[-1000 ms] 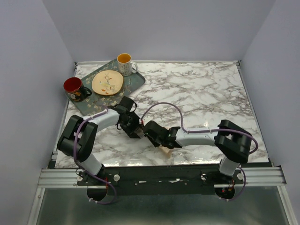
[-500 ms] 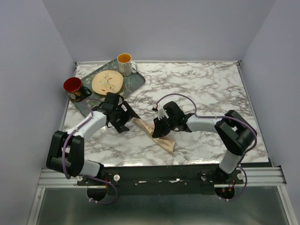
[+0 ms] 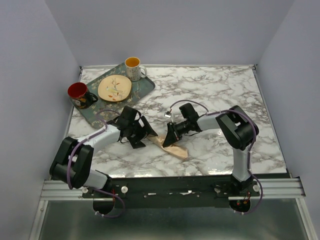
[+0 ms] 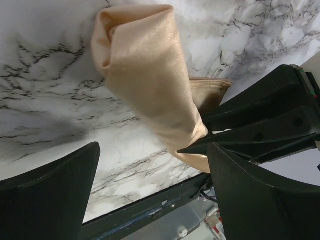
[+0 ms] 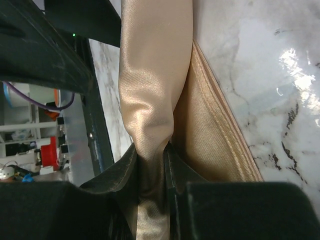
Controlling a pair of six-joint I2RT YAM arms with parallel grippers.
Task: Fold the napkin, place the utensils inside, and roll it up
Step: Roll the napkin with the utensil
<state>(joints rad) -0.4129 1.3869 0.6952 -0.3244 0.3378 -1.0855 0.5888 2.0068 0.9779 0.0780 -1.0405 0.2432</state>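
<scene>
The napkin (image 3: 172, 148) is a peach-tan roll lying slantwise on the marble near the front middle. My right gripper (image 3: 168, 141) is shut on the roll, pinching a fold of cloth between its fingers in the right wrist view (image 5: 152, 167), with the napkin (image 5: 155, 75) running away from it. My left gripper (image 3: 146, 136) is open and empty just left of the roll's upper end. In the left wrist view the napkin (image 4: 150, 85) lies ahead of its spread fingers (image 4: 50, 195), not touched by them. No utensils show; whether they are inside the roll cannot be told.
A grey-green tray (image 3: 145, 89) at the back left holds a cream floral plate (image 3: 115, 88), a red mug (image 3: 78, 93) and a white mug with an orange inside (image 3: 133, 67). The table's front edge is close in front of the roll.
The two grippers, bunched over the napkin a second ago, are still close together. The right arm has swung back and the roll now lies exposed. The left gripper went left, then came back beside the roll.
</scene>
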